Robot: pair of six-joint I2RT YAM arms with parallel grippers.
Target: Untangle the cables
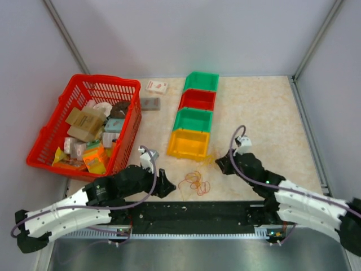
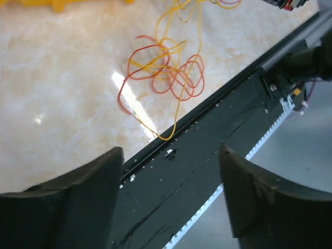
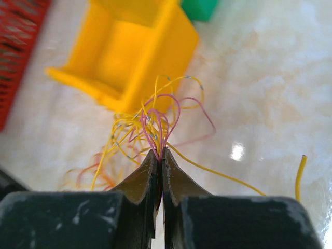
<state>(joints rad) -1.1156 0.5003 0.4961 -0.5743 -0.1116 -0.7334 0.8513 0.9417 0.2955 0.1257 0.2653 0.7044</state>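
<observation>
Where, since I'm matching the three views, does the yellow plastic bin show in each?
Top external: yellow plastic bin, centre.
Left wrist: a sliver at the top-left edge.
Right wrist: upper centre, blurred.
Shared landmark: thin yellow-and-red cable tangle before it.

A robot lab cell is indicated: a marbled table (image 1: 265,113) is boxed in by plain pale walls (image 1: 186,34) on metal posts (image 1: 66,34), two arms (image 1: 67,217) are bolted at its edge, and bins (image 1: 192,121) and a basket (image 1: 107,81) of packets are laid out
</observation>
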